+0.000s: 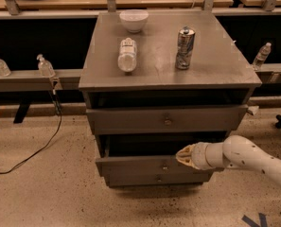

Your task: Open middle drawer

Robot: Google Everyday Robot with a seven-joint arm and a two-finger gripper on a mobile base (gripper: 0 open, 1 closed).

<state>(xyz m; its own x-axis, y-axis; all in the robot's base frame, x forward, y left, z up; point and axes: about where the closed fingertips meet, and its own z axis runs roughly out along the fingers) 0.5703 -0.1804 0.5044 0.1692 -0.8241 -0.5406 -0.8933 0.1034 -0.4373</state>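
Observation:
The grey metal cabinet [168,74] has three drawers. The middle drawer [135,165] is pulled out a little, with a dark gap above its front; its small round knob [164,166] sits at the centre. My gripper [184,156], on a white arm coming in from the right, is at the upper edge of the middle drawer's front, just right of the knob. The top drawer [166,119] stands slightly out above it. The bottom drawer [154,178] shows as a narrow strip below.
On the cabinet top stand a white bowl [133,20], a clear bottle lying on its side [127,55] and an upright can [185,48]. A black cable [40,148] runs over the floor at the left. Small bottles [44,66] stand on a ledge behind.

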